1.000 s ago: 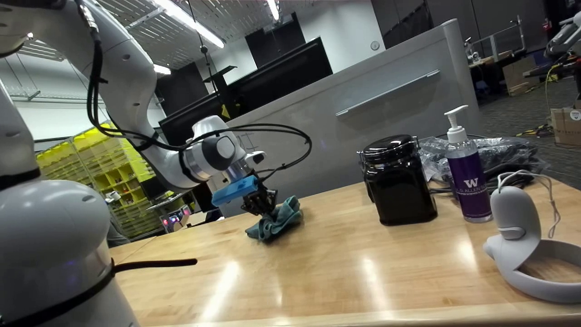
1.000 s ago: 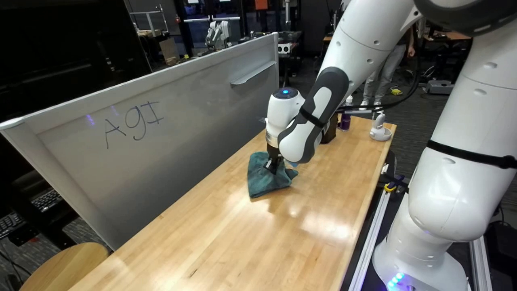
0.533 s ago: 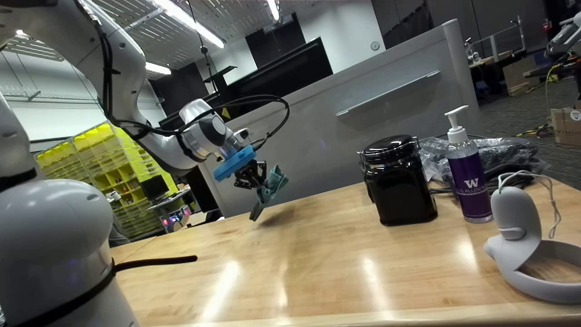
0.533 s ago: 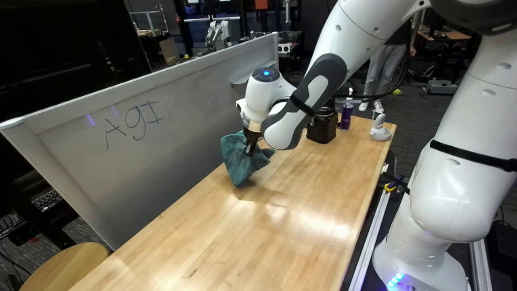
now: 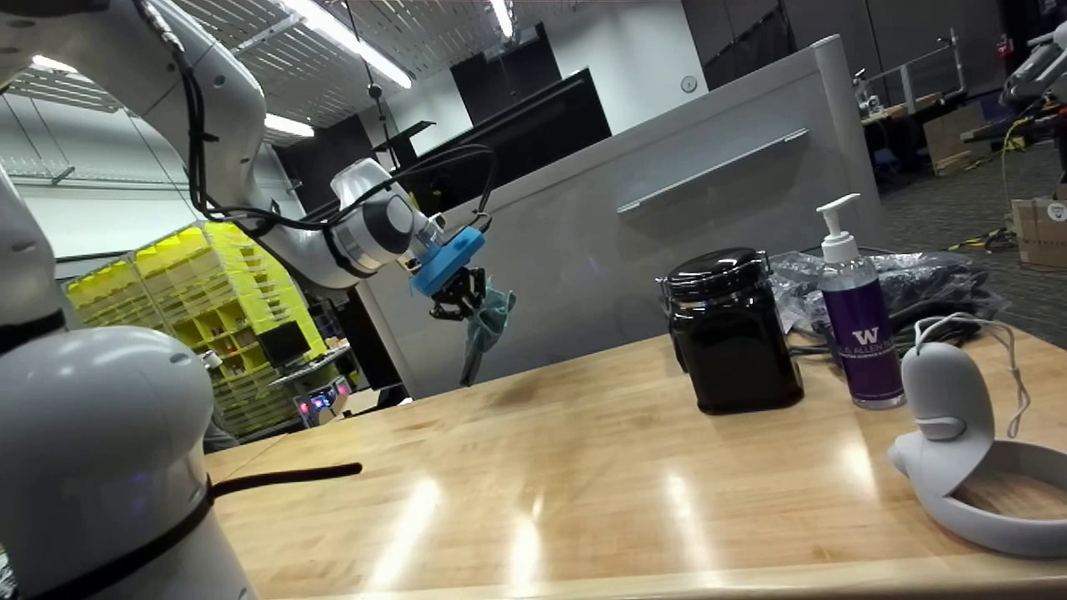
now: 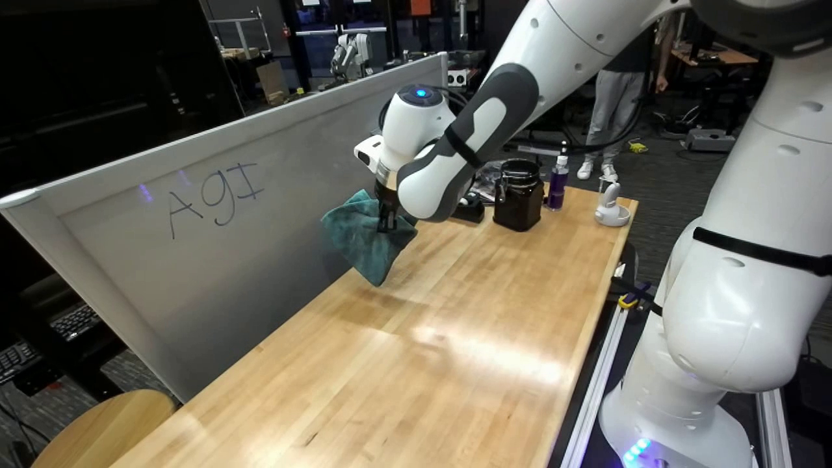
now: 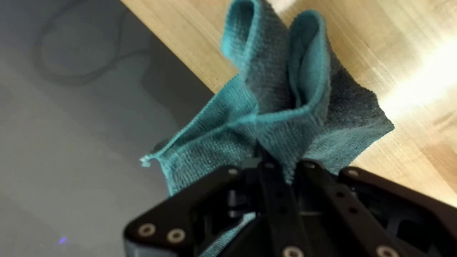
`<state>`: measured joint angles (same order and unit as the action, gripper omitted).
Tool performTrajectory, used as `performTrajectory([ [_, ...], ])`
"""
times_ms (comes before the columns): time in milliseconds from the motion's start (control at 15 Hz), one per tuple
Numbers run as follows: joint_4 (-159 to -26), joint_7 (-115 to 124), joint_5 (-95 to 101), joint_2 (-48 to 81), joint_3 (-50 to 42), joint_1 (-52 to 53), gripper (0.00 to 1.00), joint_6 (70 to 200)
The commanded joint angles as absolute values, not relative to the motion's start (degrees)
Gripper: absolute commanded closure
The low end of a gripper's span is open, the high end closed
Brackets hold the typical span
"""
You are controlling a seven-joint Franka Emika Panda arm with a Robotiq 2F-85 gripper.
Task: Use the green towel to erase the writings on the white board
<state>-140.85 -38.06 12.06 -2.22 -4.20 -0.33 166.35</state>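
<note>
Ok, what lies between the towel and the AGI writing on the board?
In an exterior view, only bare white board shows between the green towel and the writing.

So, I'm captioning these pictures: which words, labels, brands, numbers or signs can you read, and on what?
"AgI": handwritten on the white board.
"W": on the purple pump bottle.
"ALLEN": below the W; rest of that line and smaller text beneath too blurred.
Cardboard box: printing too blurred.
Wall clock and keyboard: markings too small to read.
</note>
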Motion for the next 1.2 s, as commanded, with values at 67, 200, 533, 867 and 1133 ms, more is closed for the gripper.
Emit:
performTrajectory([
  [67,-139.8,-57.9,2.7,-2.2,-5.4,3.3,0.98,167.3],
  [200,-139.8,-66.7,-2.1,-2.4,-5.4,4.9,0.98,166.7],
  [533,-134.2,-88.4,-11.4,0.0,-7.8,8.1,0.98,160.3],
  [867,-121.8,-110.0,-15.8,8.5,-6.6,3.0,0.98,152.4],
  [1133,-111.6,-119.1,-15.1,14.2,-2.5,-5.2,0.98,142.3],
])
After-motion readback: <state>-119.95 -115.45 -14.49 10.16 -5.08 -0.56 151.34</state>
